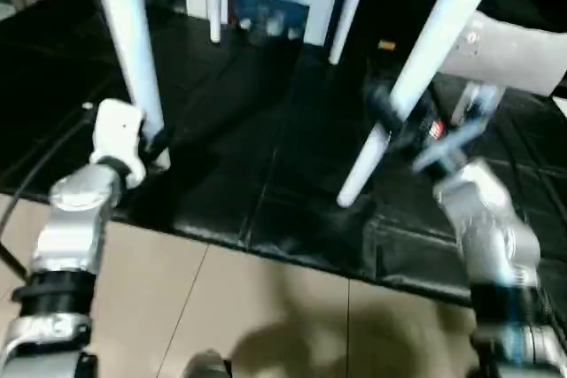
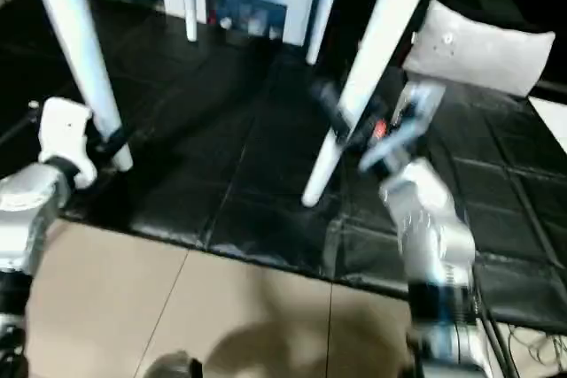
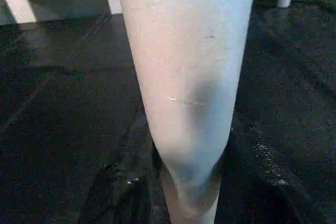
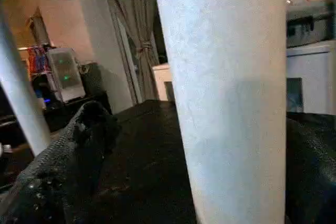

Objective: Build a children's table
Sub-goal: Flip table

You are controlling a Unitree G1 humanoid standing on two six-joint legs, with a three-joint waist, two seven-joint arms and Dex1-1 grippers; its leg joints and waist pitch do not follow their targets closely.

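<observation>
Children's table (image 1: 443,33) stands legs-down on the black mat (image 1: 266,174), near-left leg (image 1: 133,59) clamped low by left gripper (image 1: 152,143) for steadying, near-right leg (image 2: 354,95) straddled by right gripper (image 2: 359,135), jaws wide, unclamped.

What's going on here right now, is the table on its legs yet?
The children's table stands legs-down on the black floor mat; four white legs are visible. The left gripper is closed around the near left leg close to its foot. The right gripper has its fingers open on either side of the near right leg, not clamped. That leg slants, its foot low over the mat. A grey pillow lies behind.
</observation>
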